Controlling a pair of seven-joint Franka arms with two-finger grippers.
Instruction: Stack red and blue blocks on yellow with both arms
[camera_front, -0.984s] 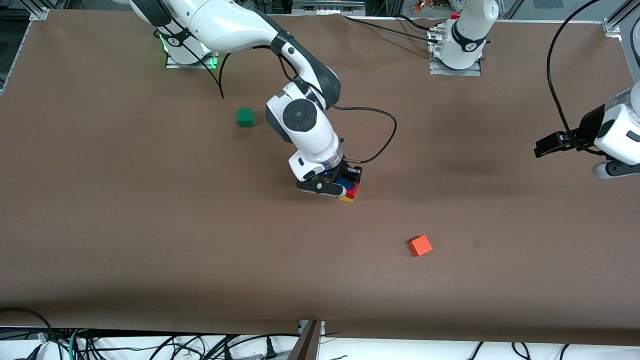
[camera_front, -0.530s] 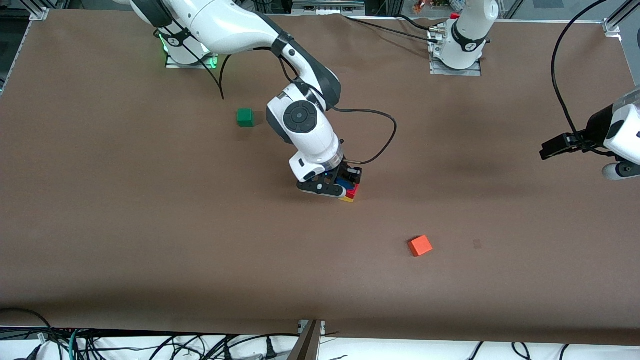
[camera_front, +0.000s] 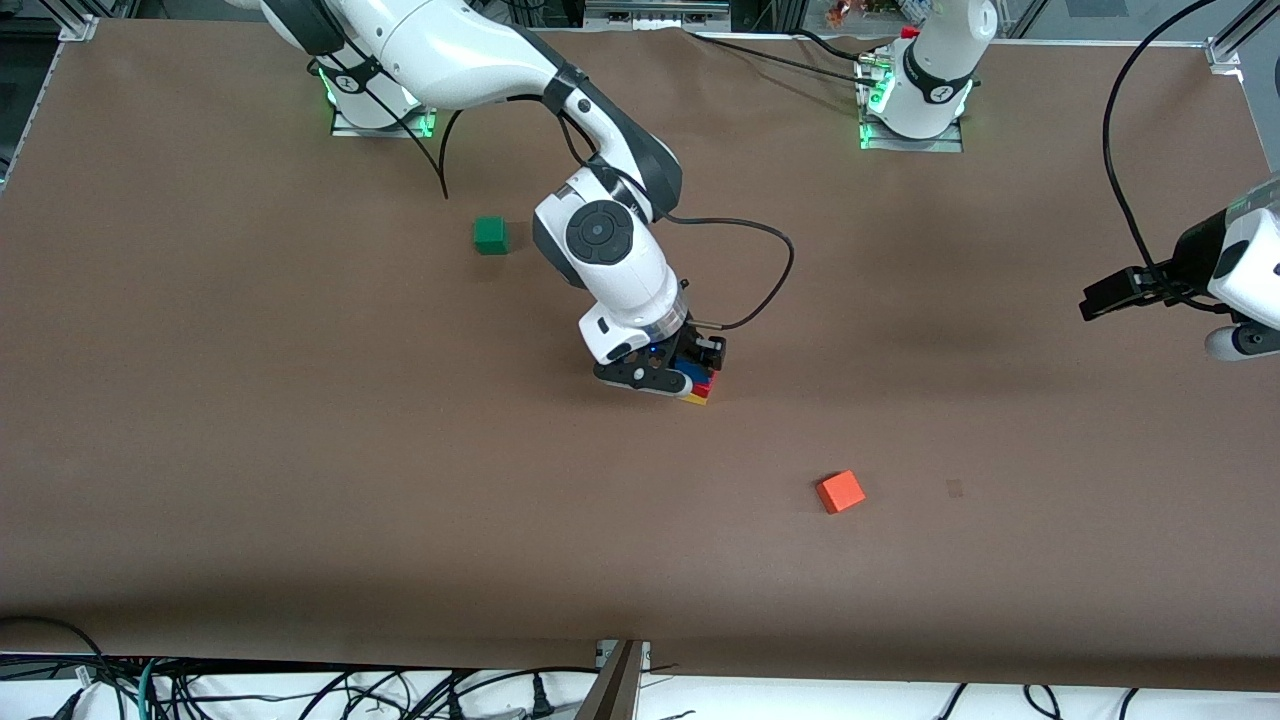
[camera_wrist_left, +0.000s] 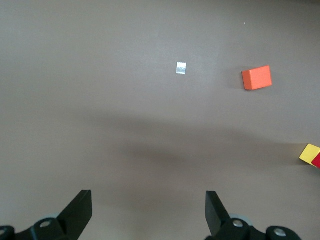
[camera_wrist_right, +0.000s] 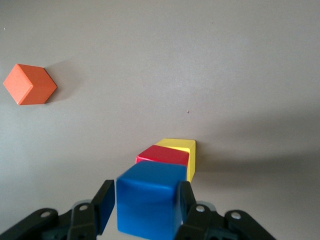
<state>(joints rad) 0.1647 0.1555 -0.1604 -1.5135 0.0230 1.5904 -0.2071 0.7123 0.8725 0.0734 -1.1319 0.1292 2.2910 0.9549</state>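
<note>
The yellow cube (camera_front: 695, 398) sits mid-table with the red cube (camera_front: 707, 388) on it. My right gripper (camera_front: 690, 372) is over this stack, letting go of the blue cube (camera_front: 697, 377), which it has set on the red one. In the right wrist view the blue cube (camera_wrist_right: 147, 200) fills the space between the fingers of the gripper (camera_wrist_right: 145, 187), with the red cube (camera_wrist_right: 164, 156) and the yellow cube (camera_wrist_right: 191, 155) under it. My left gripper (camera_front: 1100, 295) waits at the left arm's end of the table, in the air. Its wrist view shows it open and empty (camera_wrist_left: 149, 205).
An orange cube (camera_front: 840, 491) lies nearer the front camera than the stack, toward the left arm's end. A green cube (camera_front: 489, 234) lies farther from the front camera, toward the right arm's base. A small pale tape mark (camera_wrist_left: 181, 68) is on the brown table beside the orange cube.
My right gripper has opened slightly around the blue cube. My left gripper drew back toward its end of the table, then stopped.
</note>
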